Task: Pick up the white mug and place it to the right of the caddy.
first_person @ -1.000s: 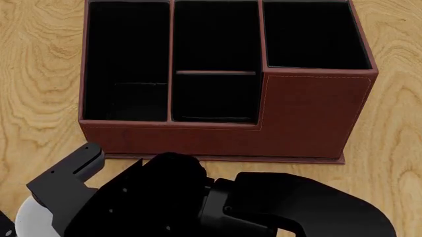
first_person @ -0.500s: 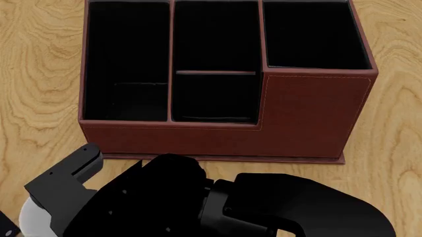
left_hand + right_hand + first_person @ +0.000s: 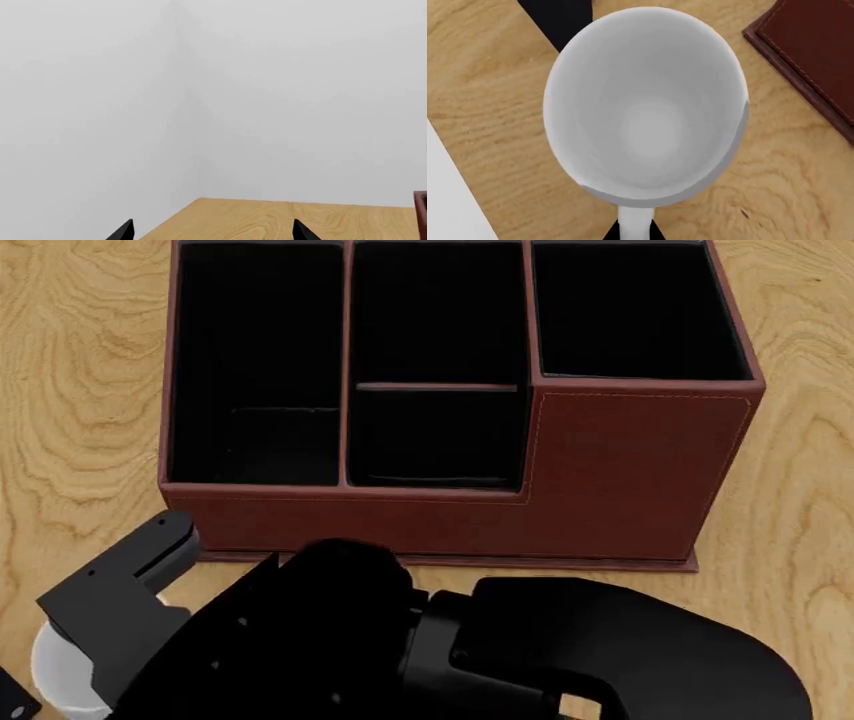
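One white mug [image 3: 647, 120] is held by its handle in the right claw, being lifted off the table [image 3: 80, 360], near-left of the caddy [image 3: 627, 470], just apart from the caddy's base edge. Right claw [image 3: 114, 590] is over the mug; right wrist view looks straight down into it, handle toward the claw body. The claw's fingers are clamped on the handle. Left claw [image 3: 212, 231]: two tips visible, spread apart, holding nothing, pointed past the table's edge.
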Available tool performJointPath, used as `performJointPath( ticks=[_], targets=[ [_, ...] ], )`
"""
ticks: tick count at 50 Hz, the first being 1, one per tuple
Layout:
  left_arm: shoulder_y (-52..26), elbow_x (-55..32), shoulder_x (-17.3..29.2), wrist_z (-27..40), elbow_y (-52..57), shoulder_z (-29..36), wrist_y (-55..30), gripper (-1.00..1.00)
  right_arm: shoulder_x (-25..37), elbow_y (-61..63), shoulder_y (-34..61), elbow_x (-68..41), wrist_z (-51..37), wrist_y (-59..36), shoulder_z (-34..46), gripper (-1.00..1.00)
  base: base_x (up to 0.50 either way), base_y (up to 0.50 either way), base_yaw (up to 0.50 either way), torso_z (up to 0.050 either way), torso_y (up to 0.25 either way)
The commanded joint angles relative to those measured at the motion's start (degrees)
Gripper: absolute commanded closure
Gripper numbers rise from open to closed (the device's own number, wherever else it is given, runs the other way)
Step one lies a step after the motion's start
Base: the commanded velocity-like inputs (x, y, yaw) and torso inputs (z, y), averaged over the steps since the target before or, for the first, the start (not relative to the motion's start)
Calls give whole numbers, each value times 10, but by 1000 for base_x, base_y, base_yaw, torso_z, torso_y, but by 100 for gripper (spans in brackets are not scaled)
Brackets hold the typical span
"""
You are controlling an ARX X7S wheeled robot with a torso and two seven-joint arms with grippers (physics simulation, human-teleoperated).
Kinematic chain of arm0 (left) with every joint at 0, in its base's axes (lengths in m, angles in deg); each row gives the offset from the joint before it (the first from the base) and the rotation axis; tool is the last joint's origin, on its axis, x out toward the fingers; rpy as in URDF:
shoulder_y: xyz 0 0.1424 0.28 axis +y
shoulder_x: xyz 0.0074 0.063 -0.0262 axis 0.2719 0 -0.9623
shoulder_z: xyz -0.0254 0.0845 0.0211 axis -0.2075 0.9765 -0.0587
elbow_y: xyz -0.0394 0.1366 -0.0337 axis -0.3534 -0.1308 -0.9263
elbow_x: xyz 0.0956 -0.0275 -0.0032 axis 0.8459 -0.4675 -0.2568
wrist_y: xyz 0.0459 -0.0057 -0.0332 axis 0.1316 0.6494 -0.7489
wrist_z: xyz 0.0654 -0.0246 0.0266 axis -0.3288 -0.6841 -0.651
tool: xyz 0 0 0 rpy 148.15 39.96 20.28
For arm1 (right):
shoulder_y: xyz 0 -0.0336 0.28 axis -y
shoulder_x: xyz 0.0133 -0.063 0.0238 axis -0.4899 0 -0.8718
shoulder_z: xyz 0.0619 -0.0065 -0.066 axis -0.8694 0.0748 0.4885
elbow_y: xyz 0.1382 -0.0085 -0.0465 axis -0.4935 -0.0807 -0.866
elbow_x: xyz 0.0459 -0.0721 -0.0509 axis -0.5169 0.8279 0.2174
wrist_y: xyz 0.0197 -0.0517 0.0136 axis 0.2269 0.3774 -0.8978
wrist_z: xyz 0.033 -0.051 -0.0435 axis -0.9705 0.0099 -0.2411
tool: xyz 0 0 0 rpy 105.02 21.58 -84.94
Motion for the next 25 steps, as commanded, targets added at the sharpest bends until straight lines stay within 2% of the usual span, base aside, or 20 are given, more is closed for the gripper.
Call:
performJointPath(
  ticks=[1, 5, 16, 17, 25],
  targets=[
    [4, 6, -2, -1, 5, 3, 4, -100, 2, 21, 27, 1, -12, 10, -12, 100, 0, 0, 0, 0, 0],
    [-4, -18, 12, 9, 22, -11, -18, -100, 7, 35, 34, -5, -24, 13, -16, 100, 0, 0, 0, 0, 0],
    [-8, -23, 15, 11, 36, -12, -24, -100, 30, 77, 49, -30, -61, 17, -33, 100, 0, 0, 0, 0, 0],
    [3, -1, 4, 6, 27, -4, -6, -100, 33, 80, 50, -31, -64, 18, -35, 100, 0, 0, 0, 0, 0],
    [0, -26, 18, 12, 46, -23, -23, -100, 55, 118, 58, -45, -92, 25, -49, 100, 0, 0, 0, 0, 0]
  ],
)
